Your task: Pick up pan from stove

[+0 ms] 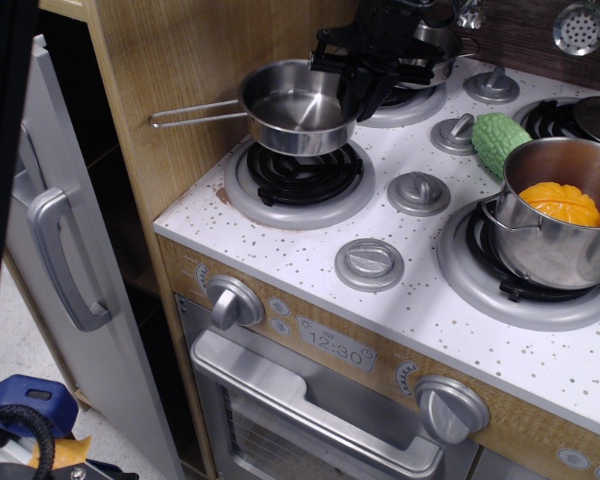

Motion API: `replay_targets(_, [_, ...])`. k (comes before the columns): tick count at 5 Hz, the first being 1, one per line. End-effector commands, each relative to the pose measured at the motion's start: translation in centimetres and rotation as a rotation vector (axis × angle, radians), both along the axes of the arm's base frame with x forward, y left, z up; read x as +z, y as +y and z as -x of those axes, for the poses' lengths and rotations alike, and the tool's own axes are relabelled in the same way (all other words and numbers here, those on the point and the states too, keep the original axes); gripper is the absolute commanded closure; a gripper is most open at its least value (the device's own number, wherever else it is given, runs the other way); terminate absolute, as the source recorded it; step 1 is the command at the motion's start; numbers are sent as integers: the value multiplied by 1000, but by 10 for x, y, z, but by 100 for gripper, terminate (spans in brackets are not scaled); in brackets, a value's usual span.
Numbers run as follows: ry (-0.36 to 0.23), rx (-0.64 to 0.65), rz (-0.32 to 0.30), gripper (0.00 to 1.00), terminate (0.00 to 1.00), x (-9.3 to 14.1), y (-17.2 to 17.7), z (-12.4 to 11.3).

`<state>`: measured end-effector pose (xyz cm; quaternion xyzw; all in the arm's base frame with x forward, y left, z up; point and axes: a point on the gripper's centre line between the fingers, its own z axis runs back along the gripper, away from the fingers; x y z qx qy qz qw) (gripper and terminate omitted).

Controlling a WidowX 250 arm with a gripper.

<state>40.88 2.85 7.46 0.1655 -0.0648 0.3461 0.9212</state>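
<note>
The pan, a small shiny steel saucepan with a long wire loop handle pointing left, hangs in the air above the stove's front left burner. My black gripper is shut on the pan's right rim and holds it clear of the black grate. The stove has a white speckled top, grey knobs and a wood-tone front with an oven door.
A taller steel pot holding an orange object sits on the front right burner. A green bumpy vegetable lies behind it. A shallow steel pan sits on the back burner behind my gripper. A wooden wall stands close on the left.
</note>
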Motion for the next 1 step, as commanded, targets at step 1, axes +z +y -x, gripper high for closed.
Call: replay_targets(1, [-134, -7, -30, 100, 100, 57, 3, -3])
